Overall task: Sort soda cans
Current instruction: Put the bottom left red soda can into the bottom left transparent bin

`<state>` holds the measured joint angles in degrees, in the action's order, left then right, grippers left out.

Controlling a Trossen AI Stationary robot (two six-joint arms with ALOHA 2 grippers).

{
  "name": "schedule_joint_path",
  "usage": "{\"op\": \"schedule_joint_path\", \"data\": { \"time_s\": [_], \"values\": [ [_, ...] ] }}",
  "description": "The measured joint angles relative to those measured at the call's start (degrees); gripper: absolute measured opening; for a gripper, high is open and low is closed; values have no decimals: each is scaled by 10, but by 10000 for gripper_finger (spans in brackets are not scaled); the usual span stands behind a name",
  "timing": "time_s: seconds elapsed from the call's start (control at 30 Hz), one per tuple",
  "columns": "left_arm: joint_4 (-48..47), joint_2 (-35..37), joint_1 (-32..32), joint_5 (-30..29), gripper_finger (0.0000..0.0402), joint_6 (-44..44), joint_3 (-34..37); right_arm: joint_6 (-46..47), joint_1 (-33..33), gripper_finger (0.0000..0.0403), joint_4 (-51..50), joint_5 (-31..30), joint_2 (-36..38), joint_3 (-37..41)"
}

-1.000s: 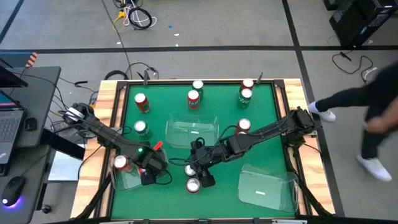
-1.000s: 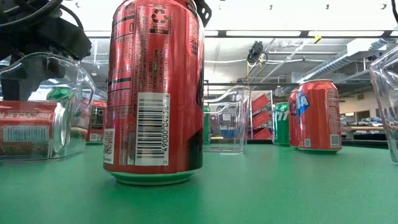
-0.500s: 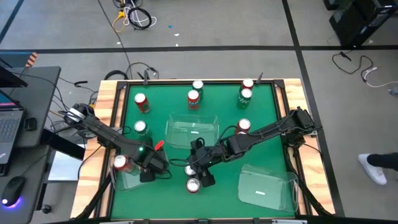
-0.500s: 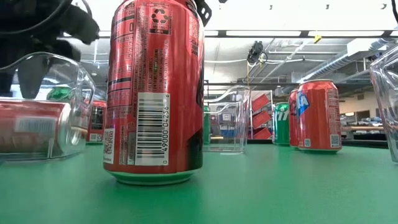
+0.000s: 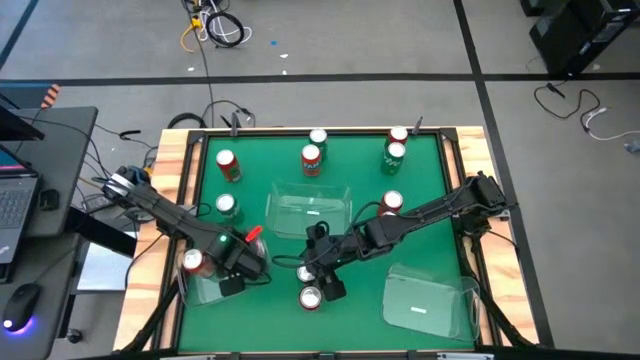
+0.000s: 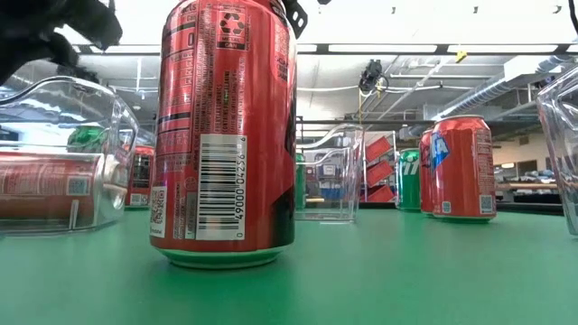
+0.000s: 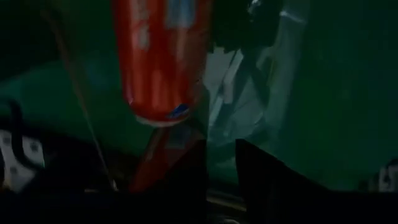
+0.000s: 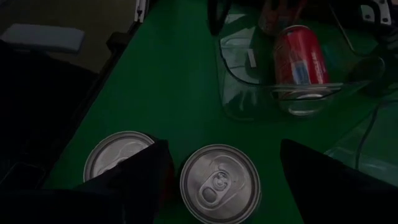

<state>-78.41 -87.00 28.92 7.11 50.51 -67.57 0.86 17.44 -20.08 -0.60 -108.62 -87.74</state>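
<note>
Several soda cans stand on the green table. A red can (image 5: 193,262) lies on its side in the clear bin (image 5: 205,288) at the near left. My left gripper (image 5: 230,287) hangs just above that bin's right end, its fingers (image 7: 261,180) almost together with nothing between them; the lying can (image 7: 165,62) shows ahead. My right gripper (image 8: 224,149) is open over the near middle. Its fingers stand on either side of an upright can (image 8: 219,183) without touching it. A second upright can (image 8: 118,163) stands just outside one finger.
An open clear bin (image 5: 308,213) sits mid-table and another (image 5: 430,300) at the near right. Upright cans stand along the far edge (image 5: 311,158), at the left (image 5: 225,206) and right of centre (image 5: 390,203). A red can (image 6: 226,135) fills the low view.
My left gripper has risen away from the near-left bin and drawn a little toward the table's left. The red can in that bin has rolled slightly and come to rest on its side. My right arm has kept still.
</note>
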Motion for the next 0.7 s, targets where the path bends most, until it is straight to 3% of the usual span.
{"op": "schedule_joint_path", "data": {
  "time_s": [0.2,0.4,0.7],
  "values": [
    [5,0,9,-20,8,67,48,-2,3,295,-2,0,0,0],
    [-12,0,9,-19,3,123,95,-5,2,282,-2,0,0,0],
    [76,0,12,-33,2,125,146,-7,2,236,-2,-28,0,0]
  ]
}}
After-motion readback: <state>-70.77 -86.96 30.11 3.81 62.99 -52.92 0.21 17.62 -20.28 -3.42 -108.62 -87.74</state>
